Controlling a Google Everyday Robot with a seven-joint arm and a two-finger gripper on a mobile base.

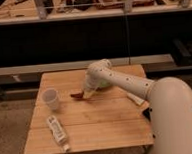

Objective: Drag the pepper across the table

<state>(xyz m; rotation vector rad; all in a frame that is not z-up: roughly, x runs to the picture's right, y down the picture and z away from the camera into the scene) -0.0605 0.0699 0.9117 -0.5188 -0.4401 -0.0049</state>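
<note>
A small dark reddish-brown pepper [77, 95] is held in my gripper over the wooden table [94, 134], left of centre. My gripper [85, 92] is a little above the table surface, holding the pepper by its right end. The white arm reaches in from the lower right. Something pale green [106, 83] shows just behind the wrist, mostly hidden by the arm.
A white cup [50, 98] stands upright to the left of the pepper. A white bottle [57, 132] lies on its side near the front left corner. A dark shelf and counter stand behind the table.
</note>
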